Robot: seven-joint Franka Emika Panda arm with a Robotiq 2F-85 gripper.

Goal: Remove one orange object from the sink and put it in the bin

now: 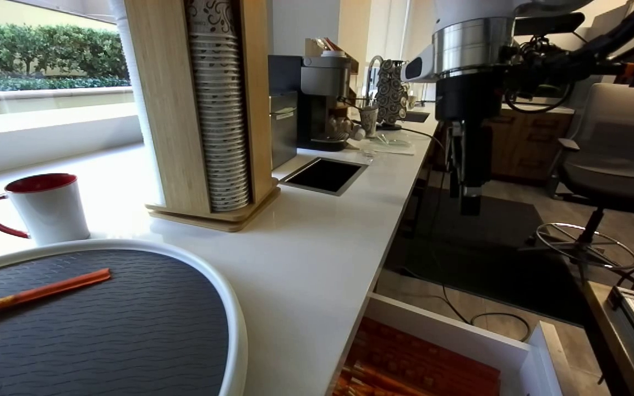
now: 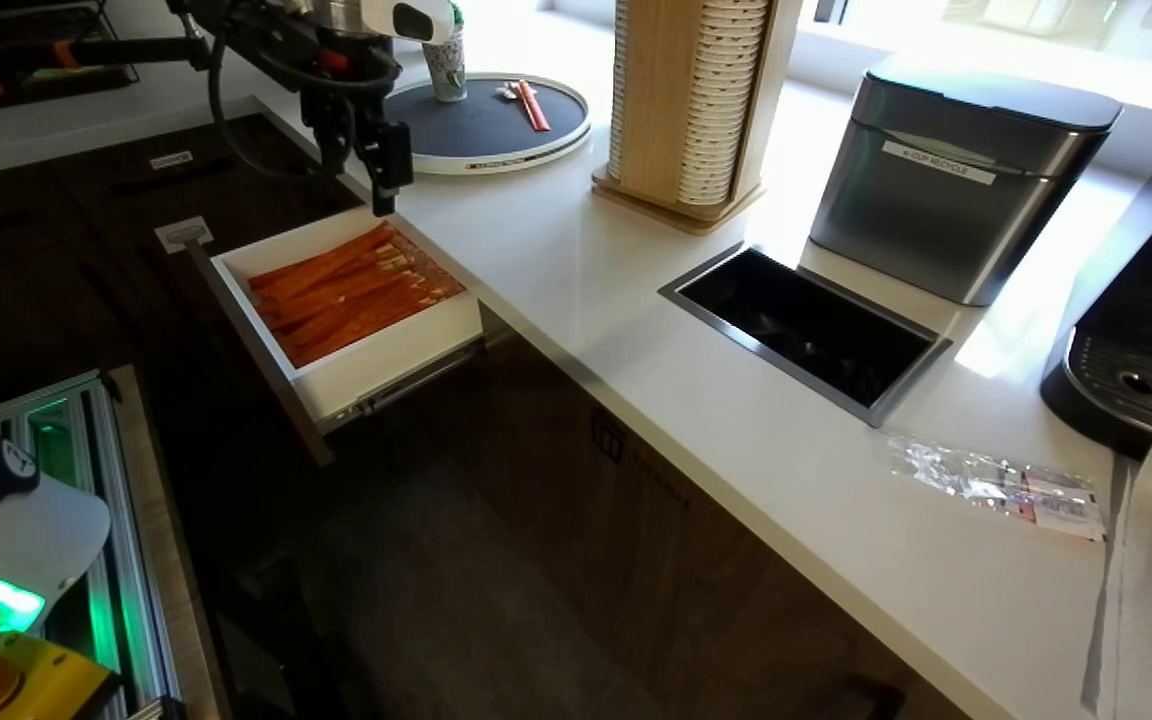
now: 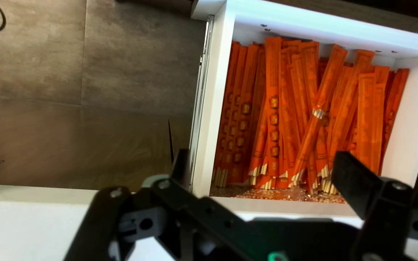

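Note:
Several long, flat orange packets (image 3: pixel 305 108) with pale stick ends lie in an open white drawer (image 3: pixel 223 98). The drawer also shows in both exterior views, with orange packets inside (image 2: pixel 351 295), (image 1: pixel 383 382). My gripper (image 3: pixel 261 165) is open and empty above the drawer's counter-side end, its fingers spread wide. It points down in both exterior views (image 2: pixel 386 195), (image 1: pixel 468 201). A black rectangular recess (image 2: pixel 766 353) with a grey metal rim is sunk in the white countertop. I cannot tell whether it is the sink or the bin. No orange object shows in it.
A round dark tray (image 1: pixel 234 330) on the counter holds another orange packet (image 1: pixel 42 291). A wooden cup tower (image 2: pixel 661 205), a metal K-cup recycle container (image 2: pixel 926 210) and a coffee machine (image 1: pixel 322 80) stand near the recess. Clear plastic wrapping (image 2: pixel 996 485) lies on the counter.

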